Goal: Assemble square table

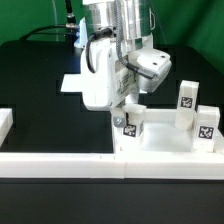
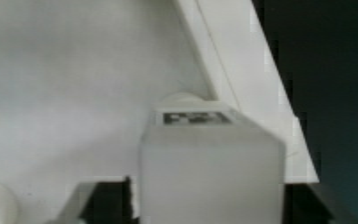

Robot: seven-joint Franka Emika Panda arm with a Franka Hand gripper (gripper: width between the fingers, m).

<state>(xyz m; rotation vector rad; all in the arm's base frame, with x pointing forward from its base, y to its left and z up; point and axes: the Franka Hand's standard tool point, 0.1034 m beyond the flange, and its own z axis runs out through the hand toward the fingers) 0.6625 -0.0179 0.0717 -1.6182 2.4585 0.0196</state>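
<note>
The white square tabletop [image 1: 160,143] lies tray-like at the exterior view's lower right; in the wrist view its flat surface [image 2: 69,80] and raised rim [image 2: 240,60] show. My gripper [image 1: 130,108] reaches down over the tabletop's corner on the exterior view's left. It is opening around a white tagged leg [image 1: 130,126] that stands upright there. In the wrist view the leg [image 2: 208,160] is in the gap of my gripper [image 2: 206,208], with dark fingers [image 2: 108,205] on both of its sides. Two more tagged legs [image 1: 187,98] [image 1: 207,128] stand upright at the tabletop's right.
A long white border bar [image 1: 60,162] runs along the front, and a short white piece [image 1: 5,120] sits at the exterior view's left edge. The marker board [image 1: 72,85] lies behind the arm on the black table.
</note>
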